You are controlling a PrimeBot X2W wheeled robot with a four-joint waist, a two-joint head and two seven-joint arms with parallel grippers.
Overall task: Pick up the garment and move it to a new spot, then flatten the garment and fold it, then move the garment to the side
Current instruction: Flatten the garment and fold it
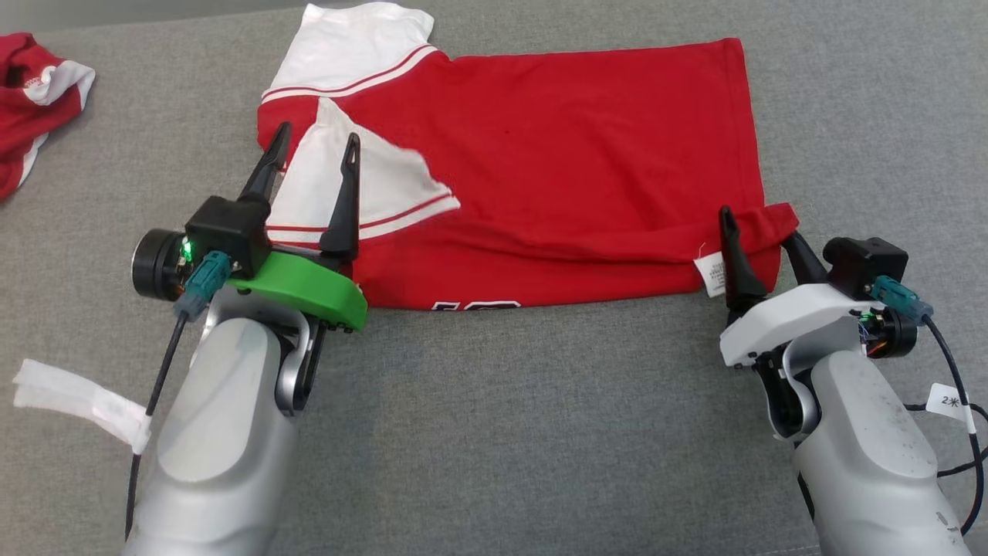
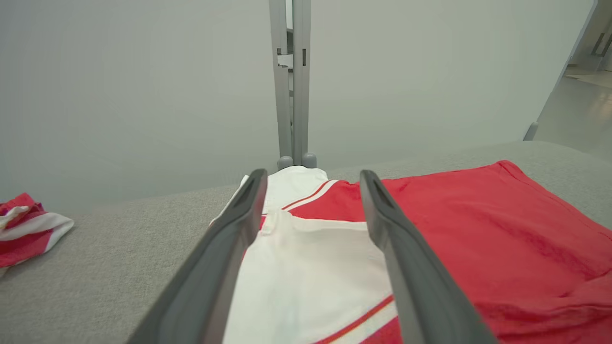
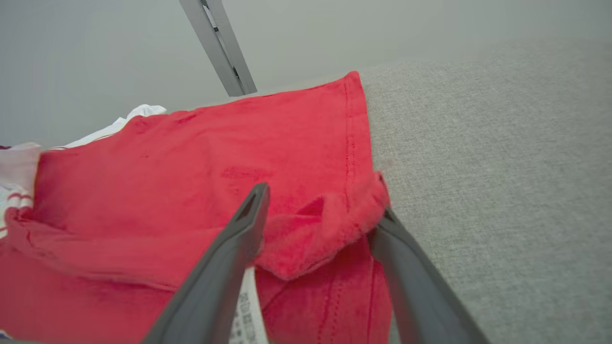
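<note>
The garment (image 1: 579, 147) is a red shirt with white, red-striped sleeves, lying folded lengthwise on the grey cloth surface. My left gripper (image 1: 317, 135) is open, its fingers spread over the white sleeve (image 2: 306, 272) at the garment's left end, with nothing gripped. My right gripper (image 1: 758, 225) is open too, one finger on each side of the folded-over hem corner (image 3: 325, 224) at the lower right. That corner rests loosely between the fingers and brushes the right one. A white care label (image 1: 712, 274) sticks out beside the right gripper's left finger.
A second red and white garment (image 1: 31, 100) lies crumpled at the far left edge. A strip of white tape (image 1: 77, 398) is stuck to the cable by my left forearm. A grey upright post (image 2: 290, 86) stands behind the table.
</note>
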